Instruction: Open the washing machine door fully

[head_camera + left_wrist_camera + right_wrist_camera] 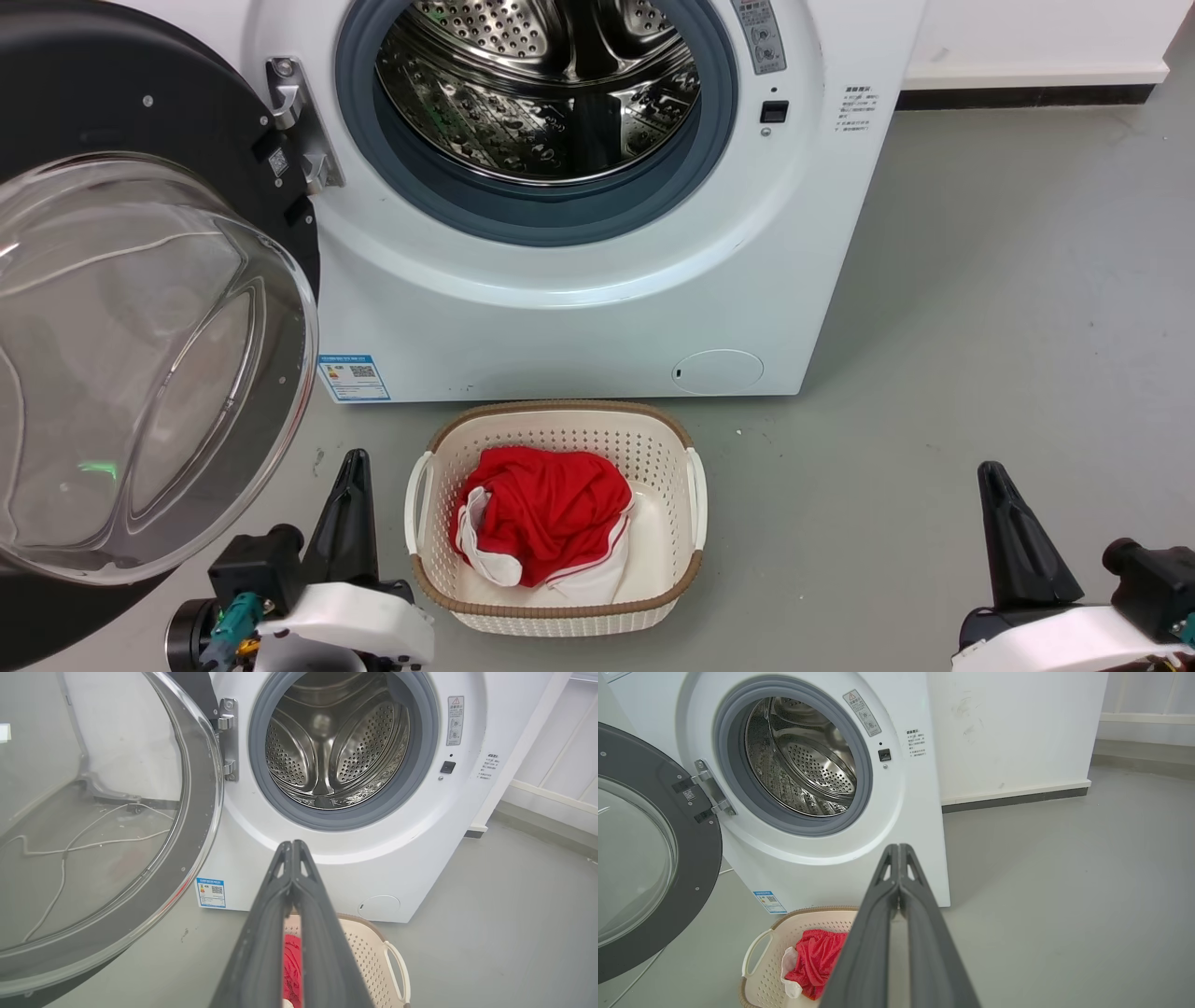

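The washing machine door (140,364), round and black with a bulging clear glass bowl, stands swung wide to the left on its metal hinge (299,126); it also shows in the wrist views (98,826) (644,849). The steel drum opening (537,89) with its grey gasket is uncovered. My left gripper (353,459) is shut and empty, low at the left, just right of the door's lower rim and apart from it. My right gripper (990,471) is shut and empty at the lower right, over bare floor. Their closed fingertips point at the machine's front (292,843) (899,847).
A cream laundry basket (555,425) with a red and white garment (541,513) sits on the grey floor right before the machine, between my grippers. A small round white flap (717,371) is low on the machine's front. A wall with skirting stands to the right (1027,84).
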### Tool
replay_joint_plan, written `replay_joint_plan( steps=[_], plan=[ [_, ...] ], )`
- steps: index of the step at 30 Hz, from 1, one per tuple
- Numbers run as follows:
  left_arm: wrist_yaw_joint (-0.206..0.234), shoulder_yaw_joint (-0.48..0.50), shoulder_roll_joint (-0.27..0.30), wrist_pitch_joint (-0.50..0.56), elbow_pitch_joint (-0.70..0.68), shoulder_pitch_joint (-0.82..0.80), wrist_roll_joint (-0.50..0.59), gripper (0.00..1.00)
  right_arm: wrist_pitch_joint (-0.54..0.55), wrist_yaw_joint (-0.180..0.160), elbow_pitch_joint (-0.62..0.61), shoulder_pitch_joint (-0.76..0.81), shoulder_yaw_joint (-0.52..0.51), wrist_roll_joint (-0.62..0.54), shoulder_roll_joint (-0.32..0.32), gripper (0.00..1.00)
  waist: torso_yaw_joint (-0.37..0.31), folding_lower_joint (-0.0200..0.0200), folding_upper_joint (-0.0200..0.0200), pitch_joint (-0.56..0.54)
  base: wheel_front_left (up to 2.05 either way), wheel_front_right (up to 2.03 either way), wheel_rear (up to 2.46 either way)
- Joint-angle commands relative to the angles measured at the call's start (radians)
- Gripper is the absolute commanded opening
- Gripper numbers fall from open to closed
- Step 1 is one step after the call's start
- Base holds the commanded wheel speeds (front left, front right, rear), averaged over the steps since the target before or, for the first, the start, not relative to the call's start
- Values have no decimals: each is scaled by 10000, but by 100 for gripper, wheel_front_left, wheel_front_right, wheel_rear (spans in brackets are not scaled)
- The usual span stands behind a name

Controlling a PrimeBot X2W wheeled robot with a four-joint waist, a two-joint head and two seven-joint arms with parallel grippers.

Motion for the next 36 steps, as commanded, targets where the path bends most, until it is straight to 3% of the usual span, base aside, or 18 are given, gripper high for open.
replay_joint_plan(
  steps=[1,14,36],
  plan=[
    [-66,120,-6,82,-106,-215,-414,0,23,0,-56,-179,2,495,-80,0,3,0,-1,-4,0,0,0],
    [-444,543,-157,716,124,-366,-2883,0,209,-1,636,-662,59,3241,-240,0,26,0,-1,-44,0,0,0],
    [-930,1089,-349,1539,427,-553,-6046,0,516,-2,1454,-1194,24,6661,-352,0,64,0,-1,-106,0,0,0]
  ],
)
